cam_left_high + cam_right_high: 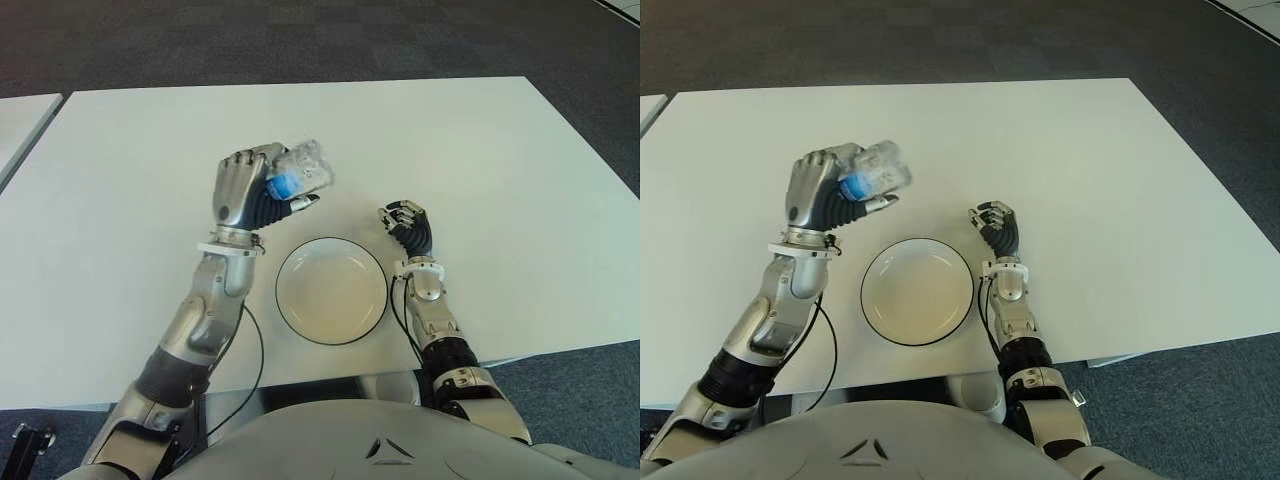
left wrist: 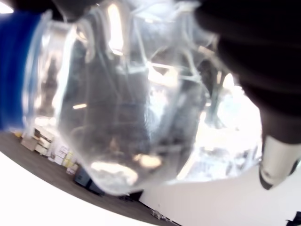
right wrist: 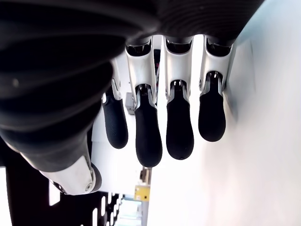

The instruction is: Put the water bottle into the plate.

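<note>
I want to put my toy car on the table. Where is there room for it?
Lots of room! The white table is bare all along the far side and out to both side edges. It is crowded only near the robot: the left hand holds the water bottle up, just beyond the empty plate, and the right hand shows right of the plate.

Silver-shelled forearms; left hand (image 1: 245, 190) and right hand (image 1: 408, 226) with black ribbed fingers (image 3: 148, 136); black cables

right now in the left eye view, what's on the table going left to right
left robot hand gripping the water bottle → plate → right robot hand, empty, just right of the plate
</note>
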